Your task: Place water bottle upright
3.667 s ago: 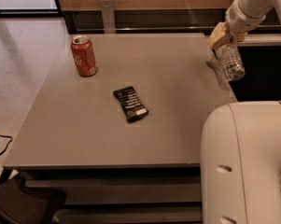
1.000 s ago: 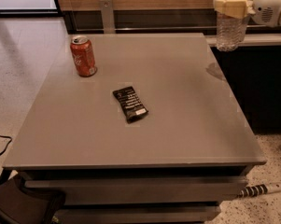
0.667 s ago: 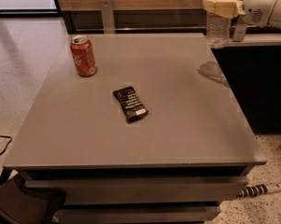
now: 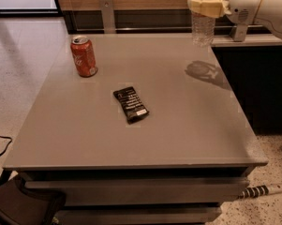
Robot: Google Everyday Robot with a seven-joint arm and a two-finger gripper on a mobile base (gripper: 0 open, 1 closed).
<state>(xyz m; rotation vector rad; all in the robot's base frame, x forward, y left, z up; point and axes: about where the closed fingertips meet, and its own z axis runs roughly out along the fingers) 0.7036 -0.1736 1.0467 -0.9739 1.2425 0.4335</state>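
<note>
Arm (image 4: 258, 3) level, table (image 4: 131, 144) rear; fingers (image 4: 206, 6) grip water bottle (image 4: 202, 29), seemingly aloft.

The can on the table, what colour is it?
The can is red, camera view. The gripper, top right, has its jaws shut on the water bottle.

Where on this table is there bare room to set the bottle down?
The claw holds the water bottle above the far right edge. Bare table lies right of the dark packet, beneath the claw; the soda can occupies the far left.
</note>
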